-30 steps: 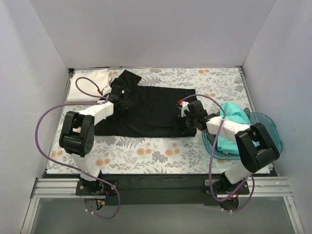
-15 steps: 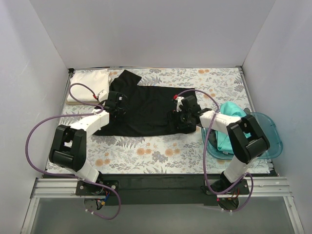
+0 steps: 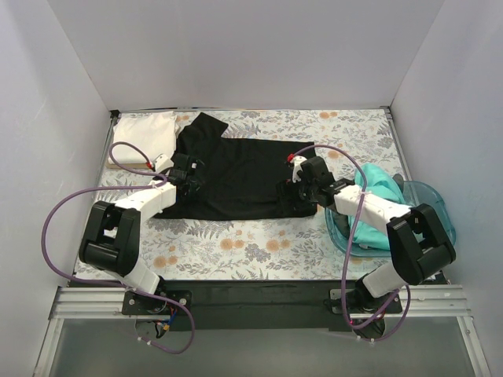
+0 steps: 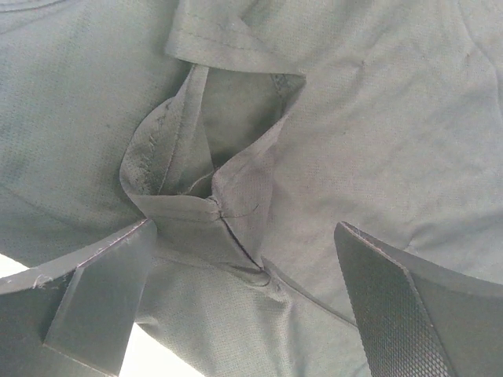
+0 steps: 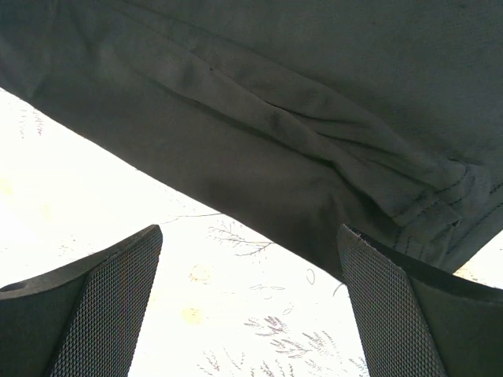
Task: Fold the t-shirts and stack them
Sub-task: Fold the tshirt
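Observation:
The black t-shirt [image 3: 236, 177] lies spread across the middle of the floral table cover. My left gripper [image 3: 191, 172] is open just above its left part, over a puckered sleeve seam [image 4: 212, 200]. My right gripper [image 3: 302, 193] is open over the shirt's right lower hem [image 5: 259, 141], empty, with the cover showing between its fingers. The white t-shirt [image 3: 144, 135] lies folded at the far left corner. The teal t-shirt [image 3: 376, 200] lies crumpled in the bin at the right.
The translucent blue bin [image 3: 436, 206] stands at the right edge. White walls close in the table on three sides. The floral cover [image 3: 236, 243] shows bare along the front.
The right gripper has risen slightly over the hem. The left gripper has stayed at the shirt's left part, moving slightly down. The shirt's lower edge looks flatter.

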